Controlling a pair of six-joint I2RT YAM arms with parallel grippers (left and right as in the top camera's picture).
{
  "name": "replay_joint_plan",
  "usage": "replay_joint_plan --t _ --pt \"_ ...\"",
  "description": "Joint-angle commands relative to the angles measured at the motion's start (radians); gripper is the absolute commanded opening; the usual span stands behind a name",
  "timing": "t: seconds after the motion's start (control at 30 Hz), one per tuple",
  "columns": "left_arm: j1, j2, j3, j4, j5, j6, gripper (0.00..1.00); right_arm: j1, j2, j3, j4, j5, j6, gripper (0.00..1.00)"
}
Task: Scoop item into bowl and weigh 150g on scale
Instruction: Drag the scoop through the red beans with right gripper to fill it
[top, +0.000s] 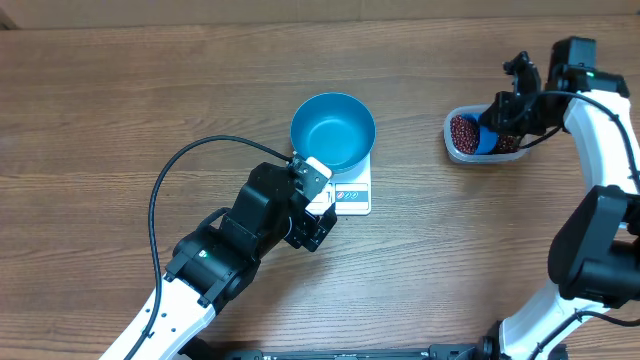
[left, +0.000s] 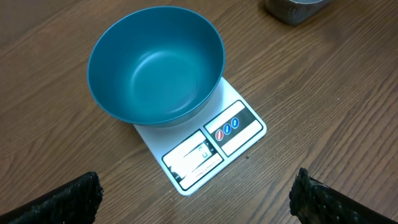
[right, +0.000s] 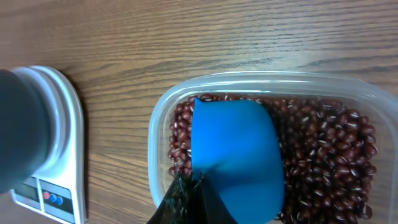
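1. The left claw (left: 196, 190) is wide open and holds nothing. Its two black fingers (left: 68, 199) show only at the bottom corners of the left wrist view.
2. Just past the left claw lies the scale (left: 211, 146), flat and white, on the wood table (left: 336, 93). Its little window shines, so the number is hard to read.
3. The bowl (left: 155, 68) stands on the far part of the scale. It is round, deep and shiny blue, and its bare inside shows. It hides much of the scale's top.
4. The right claw (right: 186, 199) is shut on the scoop (right: 239, 155), which is small and blue. Only the claw's dark tips show.
5. The scoop lies in the clear tub (right: 261, 79), on the beans (right: 323, 155). They are tiny dark red ovals. The scoop hides the beans under it.
6. The tub sits well apart from the bowl, over by the right arm. Its near side is cut off.
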Motion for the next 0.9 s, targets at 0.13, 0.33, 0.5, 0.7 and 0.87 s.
replay_joint_plan --t 0.13,0.33,0.5,0.7,0.87 --pt "0.0 0.003 -0.005 0.003 -0.005 -0.006 1.0 -0.049 0.005 -0.012 -0.027 -0.135 0.033 0.04" --pt "0.0 0.003 -0.005 0.003 -0.005 -0.006 1.0 -0.057 0.013 -0.012 -0.019 -0.176 0.058 0.04" --pt "0.0 0.003 -0.005 0.003 -0.005 -0.006 1.0 -0.084 0.013 -0.012 -0.011 -0.209 0.09 0.04" --pt "0.0 0.003 -0.005 0.003 -0.005 -0.006 1.0 -0.117 0.024 -0.012 -0.012 -0.213 0.116 0.04" --pt "0.0 0.003 -0.005 0.003 -0.005 -0.006 0.99 -0.122 0.089 -0.012 -0.011 -0.221 0.116 0.04"
